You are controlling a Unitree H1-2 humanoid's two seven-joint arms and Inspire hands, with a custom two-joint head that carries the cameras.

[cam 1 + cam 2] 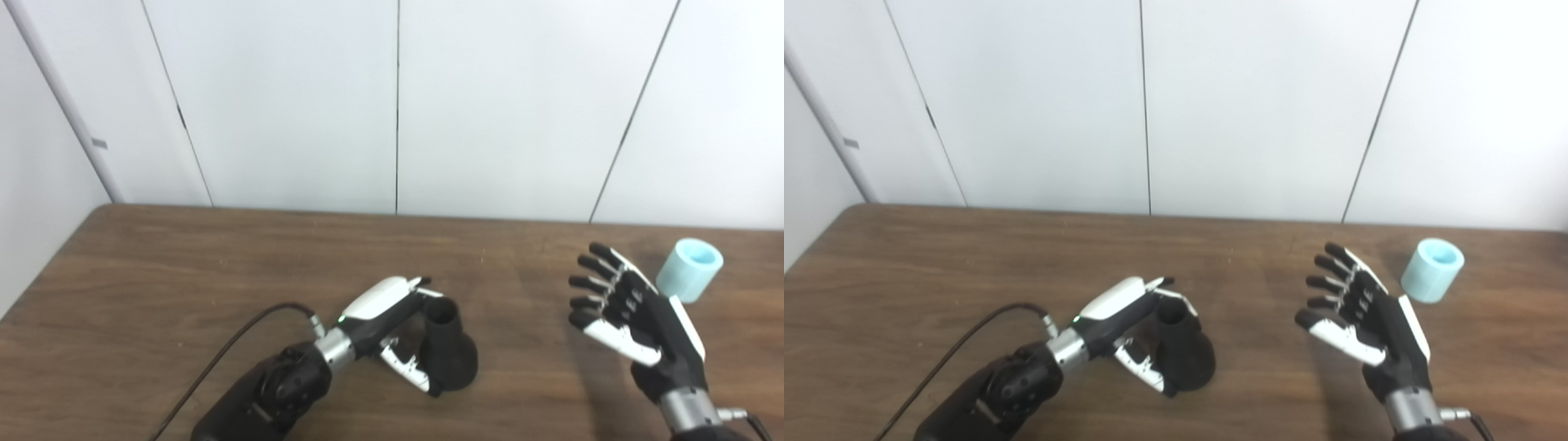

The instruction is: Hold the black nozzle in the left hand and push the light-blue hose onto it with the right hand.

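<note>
The black nozzle point(449, 355) stands on the brown table point(184, 269), wide base down and narrow neck up. My left hand point(392, 318) reaches around it from the left, fingers behind the neck and thumb by the base, closed on the nozzle. The light-blue hose point(691, 269), a short thick tube, stands at the table's far right. My right hand point(625, 312) is open and empty, palm turned left, just left of the hose and apart from it.
A black cable point(226, 352) runs from my left wrist toward the table's front edge. White wall panels point(392, 104) close off the far edge of the table.
</note>
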